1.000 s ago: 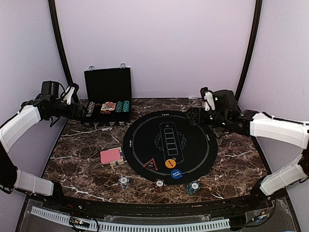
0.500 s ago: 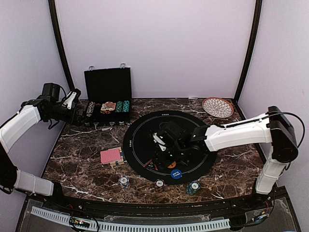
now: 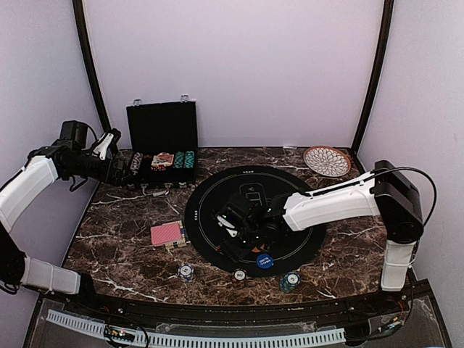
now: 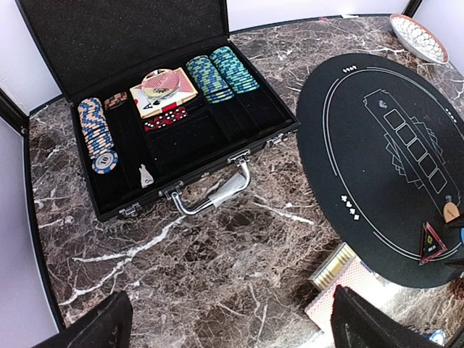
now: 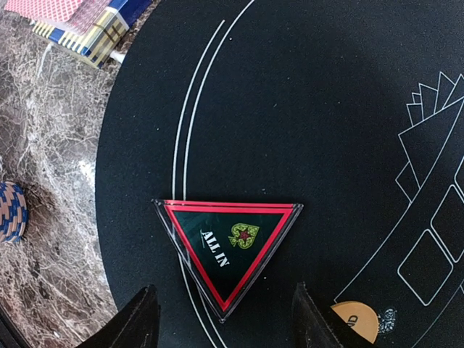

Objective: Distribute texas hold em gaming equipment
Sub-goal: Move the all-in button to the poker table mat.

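Observation:
A black triangular "ALL IN" marker point(image 5: 228, 243) with a red border lies on the round black mat point(image 3: 290, 217). My right gripper point(image 5: 226, 322) hovers low over it, open, one finger on each side of its lower tip without touching. An orange button point(image 5: 355, 319) peeks out beside the right finger, and a blue button point(image 3: 265, 260) lies near the mat's front edge. The pinkish-red card deck point(image 3: 167, 233) rests left of the mat. Three small chip stacks point(image 3: 187, 272) point(image 3: 240, 275) point(image 3: 291, 280) sit along the front. My left gripper point(image 4: 232, 333) hangs open above bare marble near the case.
The open black chip case point(image 4: 181, 138) holds rows of chips, cards and red dice at the back left. A patterned round plate point(image 3: 327, 160) stands at the back right. The right arm stretches across the mat's right half.
My right arm swung from the back right down onto the mat over the triangular marker, and its jaws narrowed. This uncovered the plate. The left arm barely shifted.

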Robot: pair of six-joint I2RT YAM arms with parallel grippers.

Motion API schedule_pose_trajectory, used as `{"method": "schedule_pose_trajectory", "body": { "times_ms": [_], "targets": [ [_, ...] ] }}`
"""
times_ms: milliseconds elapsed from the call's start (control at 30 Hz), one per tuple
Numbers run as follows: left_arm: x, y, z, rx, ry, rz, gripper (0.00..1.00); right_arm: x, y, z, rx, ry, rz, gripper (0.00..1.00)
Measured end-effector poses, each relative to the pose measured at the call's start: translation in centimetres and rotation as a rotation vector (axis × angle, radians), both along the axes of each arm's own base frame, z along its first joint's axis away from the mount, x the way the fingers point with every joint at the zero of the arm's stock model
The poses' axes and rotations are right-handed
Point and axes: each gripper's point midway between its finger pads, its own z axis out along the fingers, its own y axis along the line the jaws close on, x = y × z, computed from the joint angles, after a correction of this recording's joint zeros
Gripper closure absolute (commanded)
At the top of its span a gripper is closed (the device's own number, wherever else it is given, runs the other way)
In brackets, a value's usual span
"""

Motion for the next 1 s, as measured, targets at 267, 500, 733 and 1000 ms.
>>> {"method": "schedule_pose_trajectory", "body": {
  "times_ms": [267, 500, 733, 1000],
  "targets": [
    [-0.1, -0.4, 0.5, -0.021, -0.004, -0.018, 0.01, 0.0, -0.1, -0.3, -0.010, 0.000, -0.001, 0.45],
    [-0.2, -0.6, 0.7, -0.032, -0.004, -0.023, 0.01, 0.0, -0.5, -2.2, -0.055, 0.007, 0.002, 0.46],
    [0.0, -0.7, 1.8, -0.038, -0.026, -0.022, 0.01, 0.3, -0.4, -2.1, -0.059, -0.009, 0.005, 0.59],
    [-0.1, -0.7, 2.1, -0.042, -0.017, -0.020, 0.01, 1.7, 0.9, -2.1, -0.045, -0.039, -0.021, 0.73]
  ]
}}
